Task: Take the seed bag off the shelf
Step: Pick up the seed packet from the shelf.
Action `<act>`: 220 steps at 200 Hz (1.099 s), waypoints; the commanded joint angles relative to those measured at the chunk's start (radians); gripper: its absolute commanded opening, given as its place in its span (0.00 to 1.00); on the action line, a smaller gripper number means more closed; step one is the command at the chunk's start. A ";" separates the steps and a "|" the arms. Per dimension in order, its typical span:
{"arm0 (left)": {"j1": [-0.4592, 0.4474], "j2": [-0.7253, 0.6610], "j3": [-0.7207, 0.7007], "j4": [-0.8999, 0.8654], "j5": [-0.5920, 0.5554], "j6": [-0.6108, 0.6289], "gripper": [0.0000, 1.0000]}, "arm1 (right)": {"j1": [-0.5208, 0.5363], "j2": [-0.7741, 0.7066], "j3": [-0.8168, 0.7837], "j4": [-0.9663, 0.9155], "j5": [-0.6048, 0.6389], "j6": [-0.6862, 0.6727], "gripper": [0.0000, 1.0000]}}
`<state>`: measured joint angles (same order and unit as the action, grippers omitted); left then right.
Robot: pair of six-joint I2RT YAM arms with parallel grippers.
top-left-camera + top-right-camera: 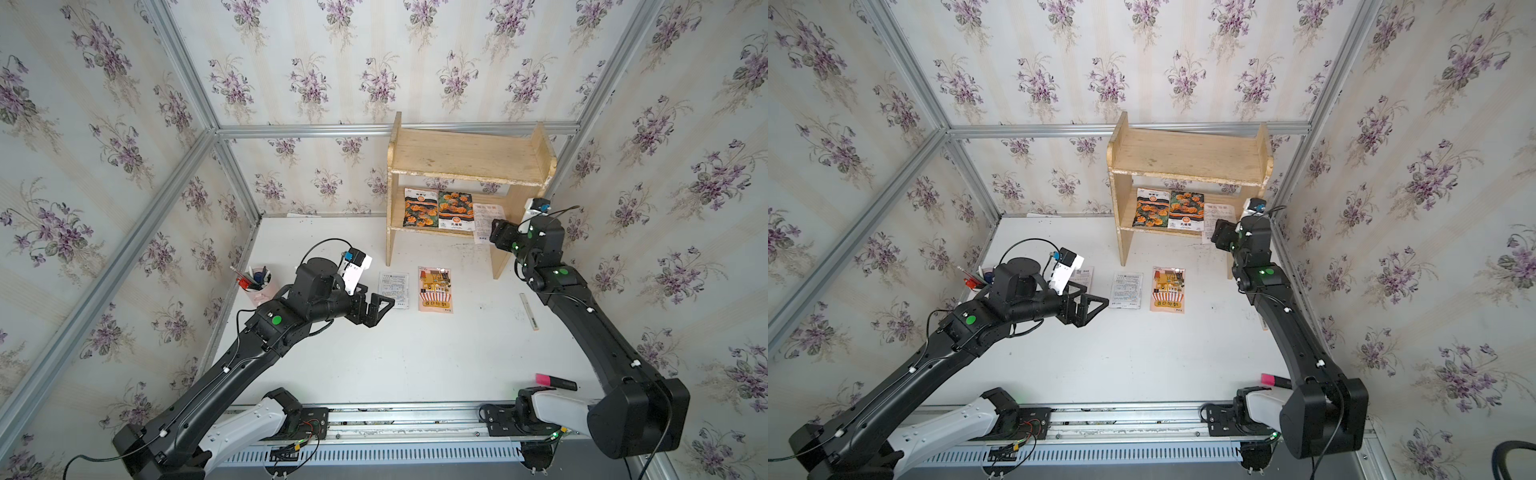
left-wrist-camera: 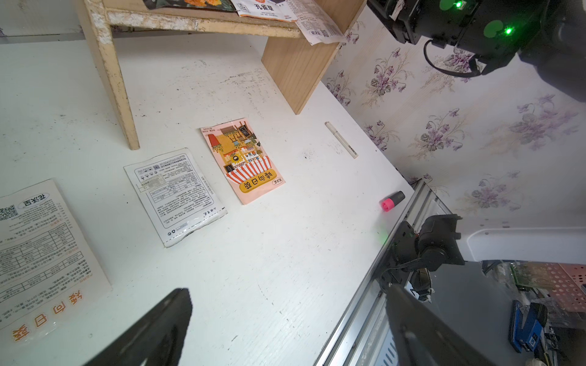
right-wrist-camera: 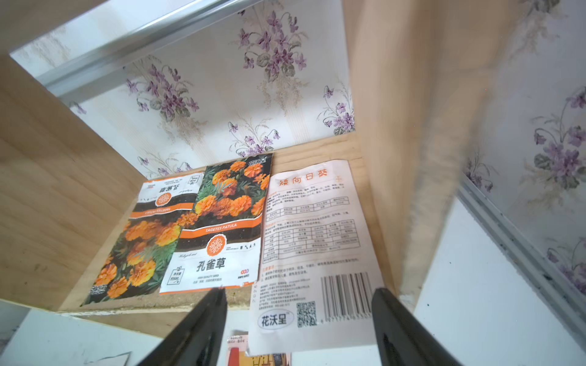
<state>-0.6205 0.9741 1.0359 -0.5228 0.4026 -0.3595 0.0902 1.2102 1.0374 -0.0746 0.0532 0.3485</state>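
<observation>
The shelf (image 1: 469,160) (image 1: 1187,160) of pale wood stands at the back right, its top tier bare. On its lower tier lie two orange-flower seed bags (image 1: 438,209) (image 3: 203,228). Beside them is a white seed bag (image 1: 484,220) (image 1: 1212,218) (image 3: 317,253) printed with text, and its near end overhangs the front edge. My right gripper (image 1: 490,233) (image 3: 299,290) is open at that overhanging end, one finger on each side of the bag. My left gripper (image 1: 380,311) (image 2: 287,290) hangs open and empty over the table.
Seed bags lie on the table in front of the shelf: a white one (image 1: 394,289), a pink one (image 1: 435,289) and another white one (image 2: 41,253) by my left gripper. A pen cup (image 1: 255,282) stands at the left. A white pen (image 1: 528,311) and a pink highlighter (image 1: 555,380) lie at the right.
</observation>
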 commanded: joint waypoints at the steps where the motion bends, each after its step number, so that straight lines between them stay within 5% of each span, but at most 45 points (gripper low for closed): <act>1: 0.001 -0.009 -0.002 0.028 0.017 -0.014 1.00 | -0.086 -0.033 -0.055 0.016 -0.171 0.137 0.78; 83: 0.001 -0.029 -0.013 0.016 0.014 -0.029 1.00 | -0.286 -0.038 -0.257 0.232 -0.496 0.309 0.78; 220: 0.001 -0.031 -0.026 0.009 -0.005 -0.024 1.00 | -0.317 0.105 -0.223 0.361 -0.631 0.369 0.65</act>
<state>-0.6205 0.9413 1.0100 -0.5209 0.4053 -0.3855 -0.2276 1.3224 0.8112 0.2466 -0.5564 0.7074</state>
